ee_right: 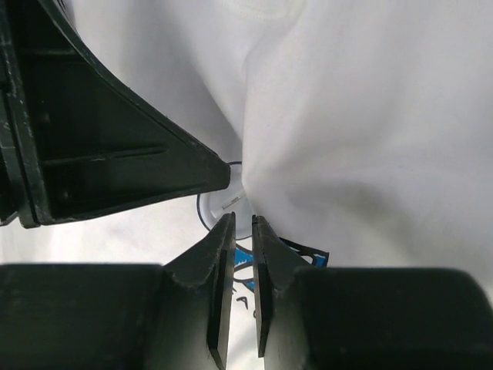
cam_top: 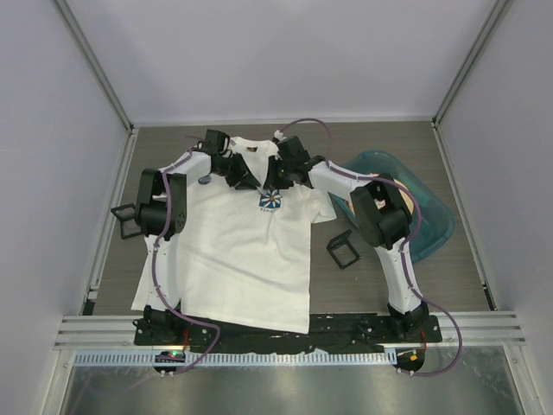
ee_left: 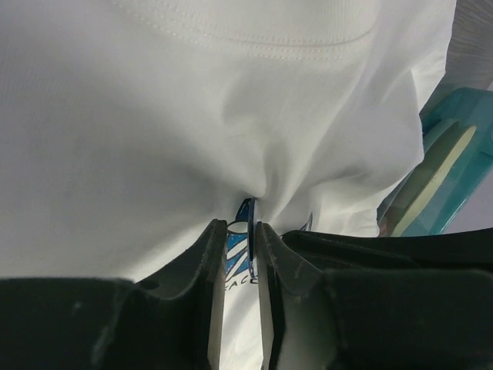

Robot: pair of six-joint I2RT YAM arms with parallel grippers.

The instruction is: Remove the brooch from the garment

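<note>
Two-finger left gripper (ee_left: 240,226) apart around thin dark-blue brooch (ee_left: 246,208), right gripper (ee_right: 243,220) at creased white garment (ee_right: 370,139), hold unclear.

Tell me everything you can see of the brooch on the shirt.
The brooch is a thin, dark-blue, round disc, glossy like metal or enamel. It stands edge-on in puckered white shirt fabric beside the printed emblem, between the left fingers, close to one of them. Whether they pinch it is unclear.

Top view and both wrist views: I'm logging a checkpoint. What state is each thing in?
garment, spread flat, puckered at the chest.
brooch, attached to garment, standing edge-on.
left gripper, narrowed around brooch, grip unclear.
right gripper, slightly open at a garment fold.
</note>
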